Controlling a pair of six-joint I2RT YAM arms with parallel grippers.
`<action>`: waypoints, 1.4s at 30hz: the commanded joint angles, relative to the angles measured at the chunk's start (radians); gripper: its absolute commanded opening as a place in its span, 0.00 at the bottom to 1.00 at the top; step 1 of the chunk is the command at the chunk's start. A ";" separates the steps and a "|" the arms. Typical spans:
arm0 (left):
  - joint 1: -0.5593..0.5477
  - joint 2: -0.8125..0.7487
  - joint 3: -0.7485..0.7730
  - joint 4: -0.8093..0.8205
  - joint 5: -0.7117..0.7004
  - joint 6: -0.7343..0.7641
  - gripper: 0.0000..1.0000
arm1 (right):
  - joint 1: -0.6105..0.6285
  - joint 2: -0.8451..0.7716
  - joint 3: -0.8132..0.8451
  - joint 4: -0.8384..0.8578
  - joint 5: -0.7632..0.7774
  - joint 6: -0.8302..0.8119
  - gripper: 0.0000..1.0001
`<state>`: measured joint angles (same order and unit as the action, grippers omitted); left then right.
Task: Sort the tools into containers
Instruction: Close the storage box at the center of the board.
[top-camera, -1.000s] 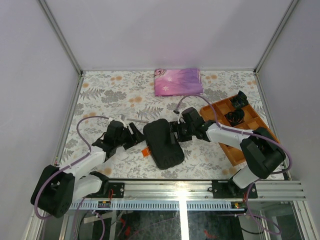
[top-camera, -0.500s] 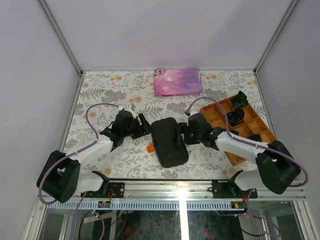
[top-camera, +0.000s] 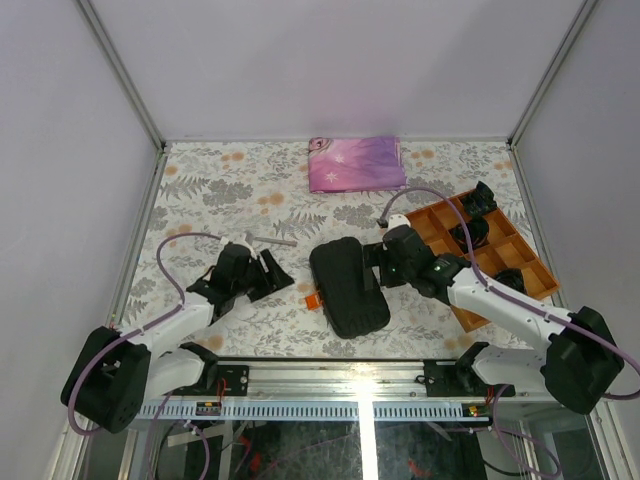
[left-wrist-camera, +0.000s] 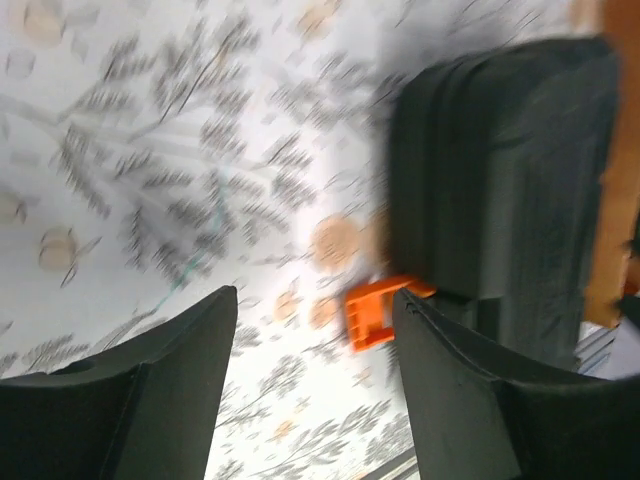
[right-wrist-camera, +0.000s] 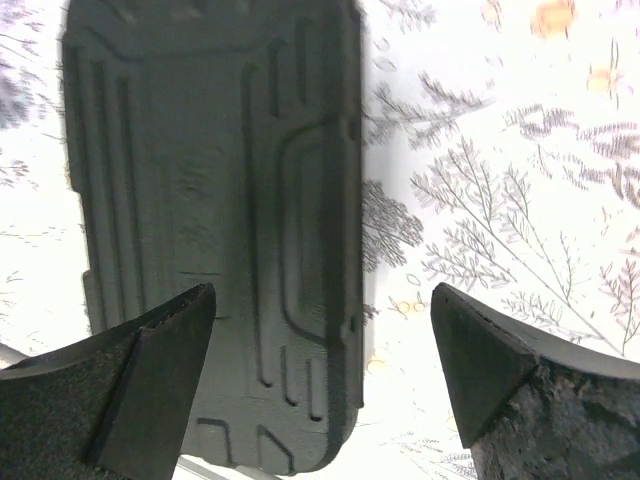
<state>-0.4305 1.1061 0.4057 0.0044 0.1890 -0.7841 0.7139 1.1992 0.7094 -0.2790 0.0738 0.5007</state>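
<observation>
While both pincers hover released, the shut tool case (top-camera: 347, 287) lies at the centre of the top view, between them

The left gripper (top-camera: 270, 272) has its fingers apart with nothing between them, just left of the case's protruding orange latch (left-wrist-camera: 375, 310); the right gripper (top-camera: 378, 265) gapes wide at the case's upper right edge, grasping nothing. Its ribbed hard-plastic shell suggests the case is stiff, not fragile, probably weighty and smooth enough to slip; the long side edges look like the surest hold, the latch the place to open it
</observation>
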 joint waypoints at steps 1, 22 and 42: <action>-0.010 -0.019 -0.085 0.071 0.062 -0.044 0.61 | 0.086 0.013 0.137 -0.062 0.143 -0.091 0.95; -0.249 0.110 -0.125 0.110 -0.105 -0.158 0.57 | 0.436 0.275 0.337 -0.088 0.460 -0.148 0.99; -0.430 0.271 -0.116 0.046 -0.270 -0.291 0.25 | 0.452 0.246 0.279 -0.038 0.455 -0.117 0.99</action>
<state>-0.8268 1.3041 0.3302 0.2169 -0.0154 -1.0492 1.1576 1.4734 0.9977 -0.3466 0.5125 0.3775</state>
